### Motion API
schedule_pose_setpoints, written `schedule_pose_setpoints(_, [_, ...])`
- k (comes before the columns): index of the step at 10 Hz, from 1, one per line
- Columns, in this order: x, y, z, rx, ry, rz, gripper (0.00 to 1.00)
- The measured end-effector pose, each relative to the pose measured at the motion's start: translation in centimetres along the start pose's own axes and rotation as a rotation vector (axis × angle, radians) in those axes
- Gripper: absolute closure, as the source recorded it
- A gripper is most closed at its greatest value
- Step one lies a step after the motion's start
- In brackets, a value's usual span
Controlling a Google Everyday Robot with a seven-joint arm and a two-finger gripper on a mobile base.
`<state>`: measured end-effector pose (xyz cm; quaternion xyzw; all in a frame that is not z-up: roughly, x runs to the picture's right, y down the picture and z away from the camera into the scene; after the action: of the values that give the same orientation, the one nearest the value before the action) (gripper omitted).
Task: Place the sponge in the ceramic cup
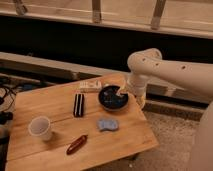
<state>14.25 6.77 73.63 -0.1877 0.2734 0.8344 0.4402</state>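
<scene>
Tool (134, 97) at black bowl (100, 97) edge, sponge (107, 124) apart, nearer camera

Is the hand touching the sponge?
Apart. The camera view shows the hand beside the right rim of the black bowl, with a stretch of table visible between it and the sponge.

The white arm (175, 67) reaches in from the right, its long run sloping up and leftward to a bulky rounded joint (143, 62). There it bends hard, and the wrist (136, 82) drops straight down. The end effector (138, 99) hangs at the bottom of that drop, pointing downward, low by the far right edge of the worktop (50, 107). At the extreme right, the robot's pale body (205, 145) fills the lower corner.
</scene>
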Motion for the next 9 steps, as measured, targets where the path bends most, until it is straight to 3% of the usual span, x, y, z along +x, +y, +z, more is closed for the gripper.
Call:
schedule_pose_setpoints(3, [1.7,0.9,0.5,0.017,0.004,-0.033,0.20])
schedule_pose_setpoints(5, [2.2,1.5,1.2,0.065,0.026,-0.059,0.20])
schedule_pose_setpoints(7, [2.9,1.6,4.1,0.100,0.077,-0.072,0.20])
schedule_pose_setpoints(9, [3.7,1.8,7.1,0.107,0.139,-0.079,0.20])
